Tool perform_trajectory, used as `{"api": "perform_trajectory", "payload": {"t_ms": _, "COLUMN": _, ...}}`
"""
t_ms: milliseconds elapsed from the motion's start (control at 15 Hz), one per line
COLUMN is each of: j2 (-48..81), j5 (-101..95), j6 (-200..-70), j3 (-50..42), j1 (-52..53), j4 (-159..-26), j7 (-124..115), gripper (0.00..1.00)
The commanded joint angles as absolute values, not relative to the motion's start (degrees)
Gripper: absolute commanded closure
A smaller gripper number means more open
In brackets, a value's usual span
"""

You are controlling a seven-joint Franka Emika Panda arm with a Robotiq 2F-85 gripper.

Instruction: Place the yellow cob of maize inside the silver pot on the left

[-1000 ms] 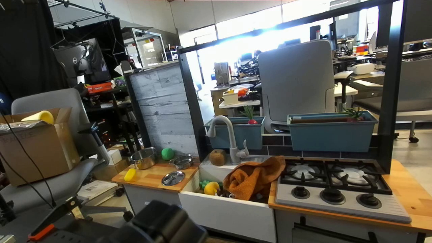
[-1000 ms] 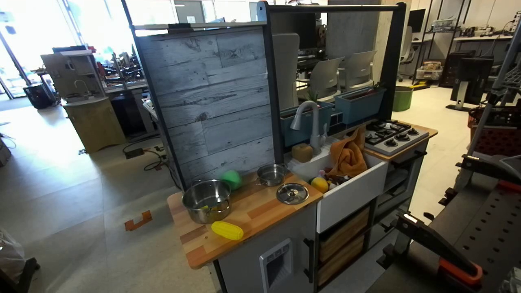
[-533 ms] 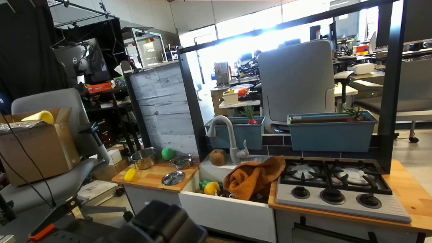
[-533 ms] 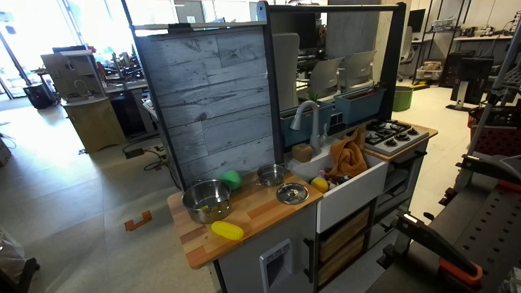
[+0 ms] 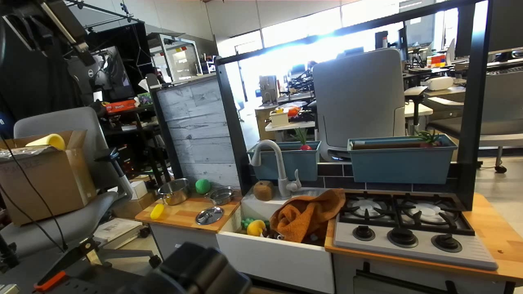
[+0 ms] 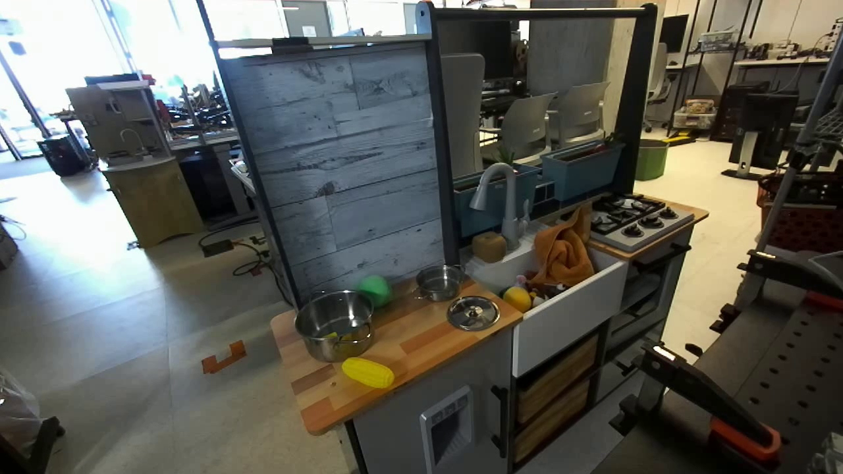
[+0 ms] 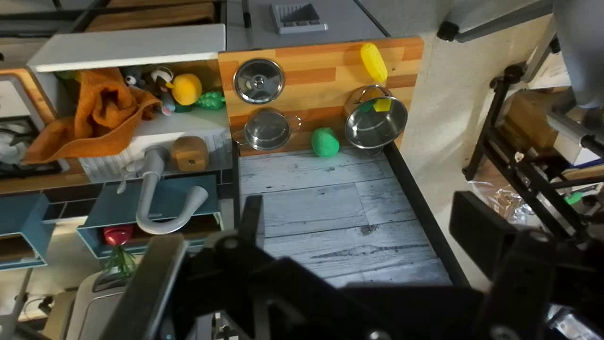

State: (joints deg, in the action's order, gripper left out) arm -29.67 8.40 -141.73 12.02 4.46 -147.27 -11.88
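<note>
My tool (image 7: 359, 225) is spread wide, holding nothing. The yellow corn (image 6: 367, 372) lies on the table (image 6: 409, 337), just beside the big silver pot (image 6: 324, 346), near the edge. It looks round, so a bump could roll it off.

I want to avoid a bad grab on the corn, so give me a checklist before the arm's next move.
1. Gripper open: ok, jaws apart, nothing held between them.
2. Yellow cob on the counter, nothing on top: ok.
3. Gripper lined up with cob: not ok, the wrist view shows the cob away from the jaws.
4. Larger silver pot uncovered: ok, its inside shows.
5. Pot empty: cannot tell, yellow and green patches inside may be reflections.
6. Finger room between cob and pot: cannot tell, they look close.
</note>
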Motion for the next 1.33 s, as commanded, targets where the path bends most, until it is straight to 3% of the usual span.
{"api": "perform_trajectory", "payload": {"t_ms": 0, "j2": -21.1, "j5": 4.8, "j6": -152.4, "j3": 15.0, "j1": 5.0, "j4": -146.7, "j7": -13.4, "gripper": 0.0}}
{"api": "perform_trajectory", "payload": {"t_ms": 733, "j2": -2.4, "j5": -17.8, "j6": -173.6, "j3": 19.7, "j1": -3.6, "j4": -144.5, "j7": -25.7, "gripper": 0.0}}
{"api": "perform_trajectory", "payload": {"t_ms": 1267, "j2": 14.1, "j5": -16.0, "j6": -172.8, "j3": 22.0, "j1": -2.5, "j4": -142.6, "j7": -16.1, "gripper": 0.0}}
